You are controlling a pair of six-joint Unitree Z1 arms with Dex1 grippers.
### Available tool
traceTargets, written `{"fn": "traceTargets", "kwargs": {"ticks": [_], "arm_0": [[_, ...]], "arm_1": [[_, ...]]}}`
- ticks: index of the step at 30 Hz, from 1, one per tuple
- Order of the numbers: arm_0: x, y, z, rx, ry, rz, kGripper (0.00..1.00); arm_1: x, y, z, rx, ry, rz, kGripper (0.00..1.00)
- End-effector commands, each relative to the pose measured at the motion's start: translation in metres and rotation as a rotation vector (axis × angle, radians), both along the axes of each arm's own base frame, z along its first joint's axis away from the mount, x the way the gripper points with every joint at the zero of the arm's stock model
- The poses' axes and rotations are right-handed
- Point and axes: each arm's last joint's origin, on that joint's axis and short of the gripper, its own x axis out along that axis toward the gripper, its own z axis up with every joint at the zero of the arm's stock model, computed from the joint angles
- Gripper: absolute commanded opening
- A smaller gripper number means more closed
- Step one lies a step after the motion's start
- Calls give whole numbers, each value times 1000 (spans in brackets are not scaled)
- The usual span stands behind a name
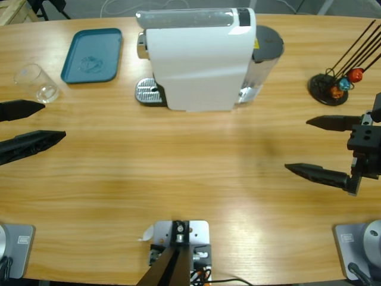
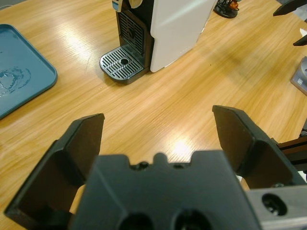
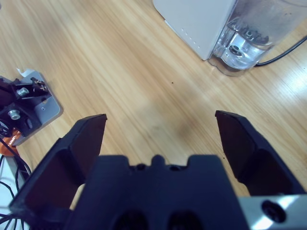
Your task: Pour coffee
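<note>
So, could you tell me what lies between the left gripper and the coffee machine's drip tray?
Only bare wooden table. The left wrist view looks from the open left gripper straight to the drip tray, with nothing on the stretch between.

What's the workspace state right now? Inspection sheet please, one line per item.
Surface: wooden table, bare in the middle.
Job's things: white coffee machine at the back centre, its drip tray with nothing on it; empty clear glass at the far left; no coffee seen.
Clutter: blue tray left of the machine; black stand with coloured beads at the right.
End effectors: left end effector open, holding nothing, near the glass; right end effector open, holding nothing.
Cables: dark cord behind the machine's water tank.
Surroundings: wooden crate and white cables on the floor beyond the table's back edge.
</note>
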Motion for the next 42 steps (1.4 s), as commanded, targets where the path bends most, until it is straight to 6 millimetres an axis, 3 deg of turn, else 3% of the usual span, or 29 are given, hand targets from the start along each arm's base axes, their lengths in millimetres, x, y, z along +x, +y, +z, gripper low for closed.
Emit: {"fn": "traceTargets", "kwargs": {"ticks": [1, 6, 11, 14, 22, 36, 42], "arm_0": [[-2, 0, -15, 47, 44, -6, 977], [8, -10, 4, -10, 60, 25, 996], [48, -48, 29, -139, 222, 58, 997], [82, -63, 28, -304, 345, 91, 991], [155, -52, 12, -624, 611, 225, 973], [208, -84, -5, -706, 730, 32, 927], [220, -100, -11, -699, 744, 2, 927]], "arm_1": [[-2, 2, -2, -3, 19, 38, 1000], [0, 3, -2, -7, 23, 37, 1000], [1, 3, -1, -9, 21, 37, 1000], [1, 4, -1, -11, 21, 38, 1000], [1, 4, 0, -21, 19, 48, 1000], [1, 4, 0, -20, 23, 59, 1000], [1, 4, 0, -21, 23, 58, 1000]]}}
